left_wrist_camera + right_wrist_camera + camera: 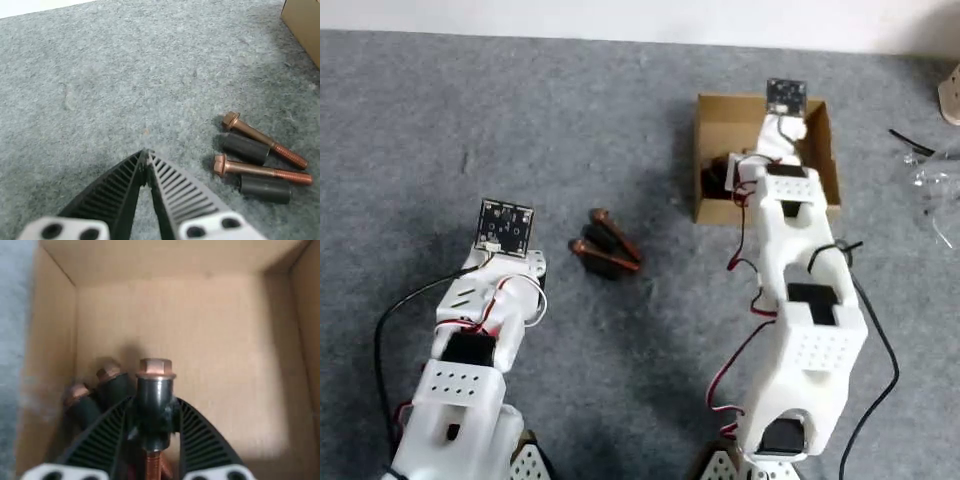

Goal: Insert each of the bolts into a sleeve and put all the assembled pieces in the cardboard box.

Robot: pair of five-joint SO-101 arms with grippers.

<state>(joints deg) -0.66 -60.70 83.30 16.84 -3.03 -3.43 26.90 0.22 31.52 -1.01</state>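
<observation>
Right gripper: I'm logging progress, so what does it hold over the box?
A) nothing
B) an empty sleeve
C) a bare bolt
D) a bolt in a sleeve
D: the right gripper is shut on a sleeved bolt, copper head at one end and thread out the other, over the box.

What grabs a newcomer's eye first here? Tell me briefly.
The right gripper is shut on a bolt-in-sleeve piece over the cardboard box, where two assembled pieces already lie. Two loose bolts and two black sleeves wait on the grey carpet, near the shut left gripper.
</observation>
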